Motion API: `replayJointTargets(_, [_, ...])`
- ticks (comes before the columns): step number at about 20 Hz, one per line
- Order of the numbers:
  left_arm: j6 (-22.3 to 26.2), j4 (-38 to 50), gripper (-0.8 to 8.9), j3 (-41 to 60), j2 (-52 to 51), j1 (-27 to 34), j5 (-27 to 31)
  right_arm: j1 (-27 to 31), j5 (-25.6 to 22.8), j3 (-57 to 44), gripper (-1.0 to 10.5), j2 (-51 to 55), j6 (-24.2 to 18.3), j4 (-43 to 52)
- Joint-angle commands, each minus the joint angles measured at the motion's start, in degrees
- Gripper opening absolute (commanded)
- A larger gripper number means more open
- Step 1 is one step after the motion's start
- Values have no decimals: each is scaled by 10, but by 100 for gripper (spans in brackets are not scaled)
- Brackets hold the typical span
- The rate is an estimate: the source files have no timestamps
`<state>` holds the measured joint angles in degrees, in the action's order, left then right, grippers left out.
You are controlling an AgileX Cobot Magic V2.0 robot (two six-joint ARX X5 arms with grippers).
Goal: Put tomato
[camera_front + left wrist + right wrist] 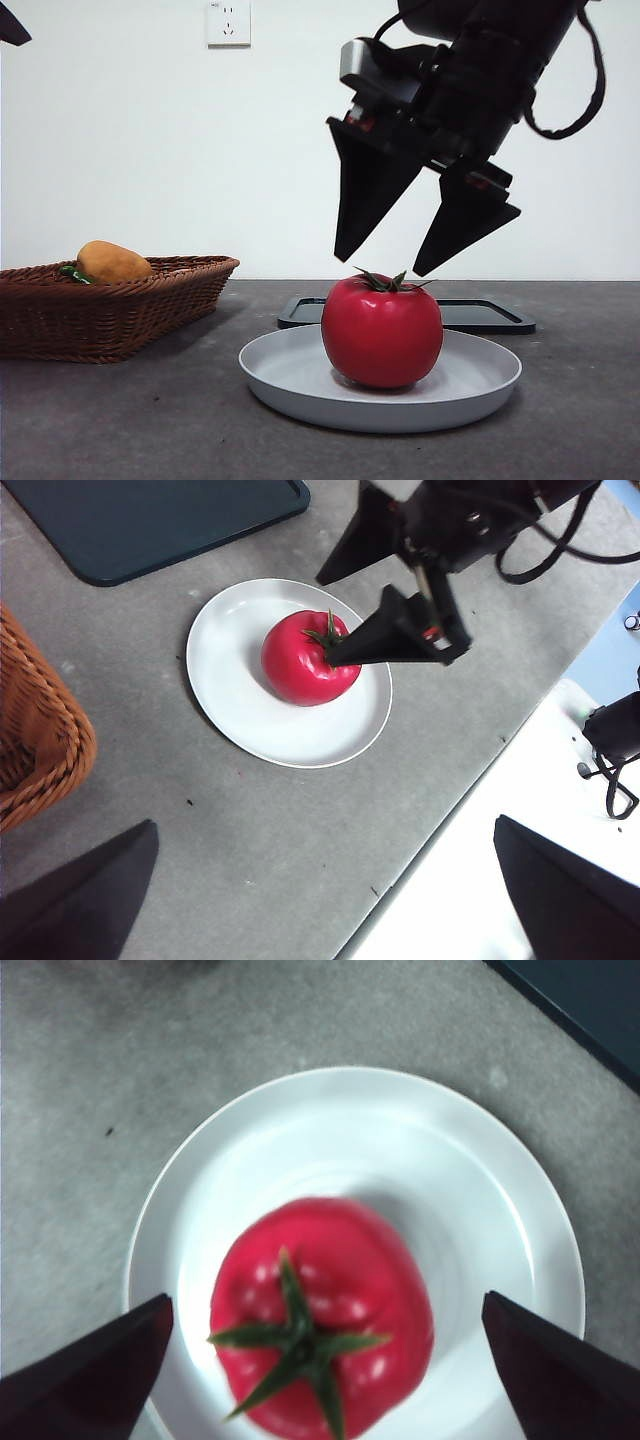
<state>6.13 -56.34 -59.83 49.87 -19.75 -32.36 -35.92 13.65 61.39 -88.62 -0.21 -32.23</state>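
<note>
The glossy red tomato (382,330) with a green stem sits upright on a white plate (290,372) in the middle of the table. It also shows in the left wrist view (300,665) and the right wrist view (325,1310). My right gripper (385,262) hangs open and empty just above the tomato, one jaw on each side of the stem, not touching it. The same gripper shows in the left wrist view (335,620). My left gripper (325,895) is open and empty, high above the table's edge, away from the plate (250,720).
A brown wicker basket (150,300) stands at the left with an orange-yellow oblong fruit (112,262) in it. A dark flat tray (480,315) lies behind the plate. A wall socket (228,22) is on the white wall.
</note>
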Motion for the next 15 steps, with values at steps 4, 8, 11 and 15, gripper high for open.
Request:
replayJointTargets(4, [7, 6, 531, -10, 3, -2, -3, -10, -4, 10, 495, -36, -2, 13])
replayJointTargets(8, [7, 6, 531, -10, 3, -2, -3, -15, -2, 10, 495, -66, 2, 23])
replayJointTargets(11, [7, 6, 531, -10, 3, -2, -3, -19, -2, 10, 495, -90, 2, 23])
replayJointTargets(15, [7, 6, 531, -10, 3, -2, -3, -20, -4, 10, 459, -100, 2, 22])
